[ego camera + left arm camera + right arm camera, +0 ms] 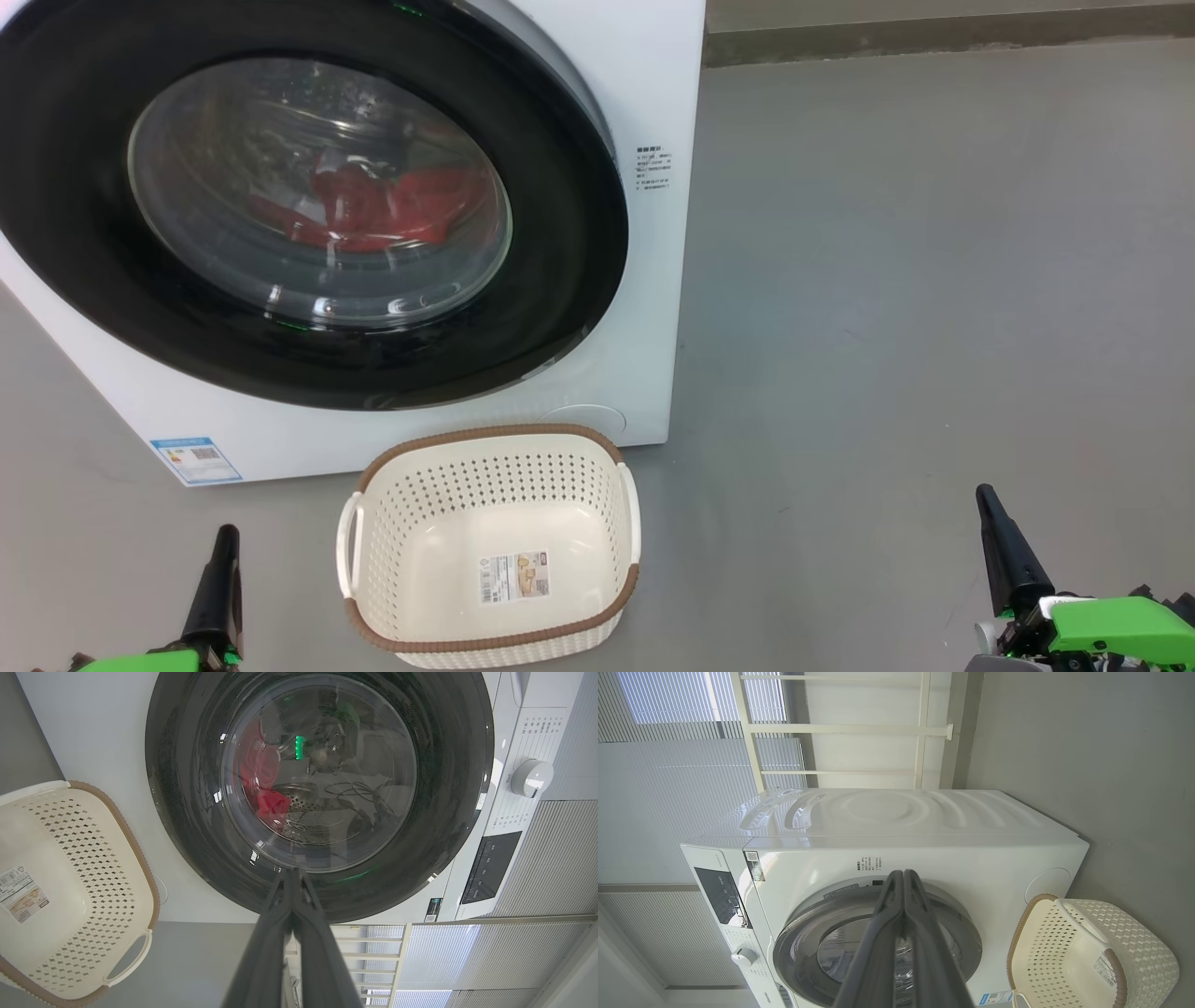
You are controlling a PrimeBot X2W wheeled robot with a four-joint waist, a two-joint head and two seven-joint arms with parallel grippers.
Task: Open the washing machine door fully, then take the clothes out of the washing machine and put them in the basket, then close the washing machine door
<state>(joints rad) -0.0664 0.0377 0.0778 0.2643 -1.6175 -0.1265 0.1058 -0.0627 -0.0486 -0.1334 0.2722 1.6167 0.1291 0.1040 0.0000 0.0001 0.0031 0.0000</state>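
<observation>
1. Head view: the big white front-loading washing machine (644,280) is filling the upper left of the frame. Its large round door (560,233), glossy black rim and bulging clear glass, is sitting shut against the front. Bright red fabric clothes (373,210) are lying inside the drum, showing through the glass. The small cream-white perforated plastic basket (490,432) with the brown woven-look rim is standing on the grey floor (934,280) at bottom centre, just in front of the machine. The left gripper (227,534) is poking up at lower left and the right gripper (983,493) at lower right. Both are well apart from door and basket.
2. Left wrist view: the left gripper's two dark fingers are pressing together at bottom centre, gripping nothing. The door is taking up the top centre, with red clothes glowing behind the glass left of centre. The basket is sitting at the left edge.
3. Right wrist view: the right gripper's fingers are closed tip to tip, holding nothing, rising from bottom centre across the door. The basket is showing in the lower right corner beside the machine.
</observation>
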